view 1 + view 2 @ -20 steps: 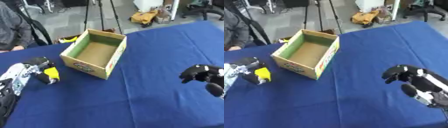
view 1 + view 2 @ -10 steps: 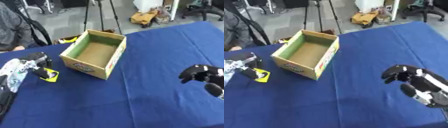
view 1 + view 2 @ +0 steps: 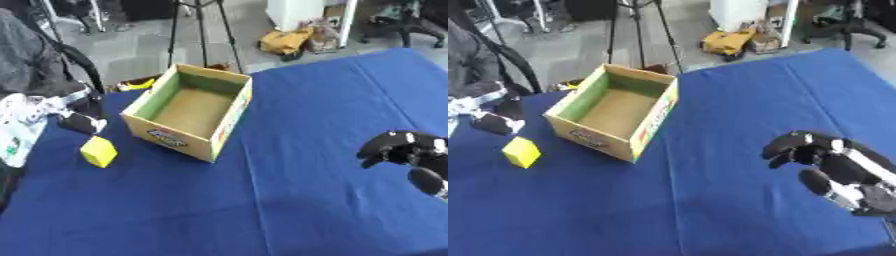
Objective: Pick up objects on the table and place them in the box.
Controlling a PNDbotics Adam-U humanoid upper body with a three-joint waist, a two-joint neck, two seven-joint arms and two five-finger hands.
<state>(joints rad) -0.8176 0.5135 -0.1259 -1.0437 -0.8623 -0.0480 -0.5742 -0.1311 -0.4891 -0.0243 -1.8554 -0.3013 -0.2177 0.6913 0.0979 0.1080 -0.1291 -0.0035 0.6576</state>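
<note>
An open cardboard box (image 3: 229, 108) with green inner walls stands empty on the blue table, left of the middle. A yellow block (image 3: 98, 151) lies on the cloth to the left of the box, touching nothing else. My left hand (image 3: 79, 121) hovers up and to the left of the block, apart from it, with nothing in its dark fingers. My right hand (image 3: 811, 152) hangs over the table at the lower right, fingers curled and empty.
The blue table cloth (image 3: 289, 210) spreads wide between the box and my right hand. A seated person in grey shows at the far left edge. A tripod and a yellow bag (image 3: 284, 41) stand on the floor beyond the table.
My left hand has let go of the yellow block and drawn back up and to the left. The block stays on the cloth. My right hand has barely moved.
</note>
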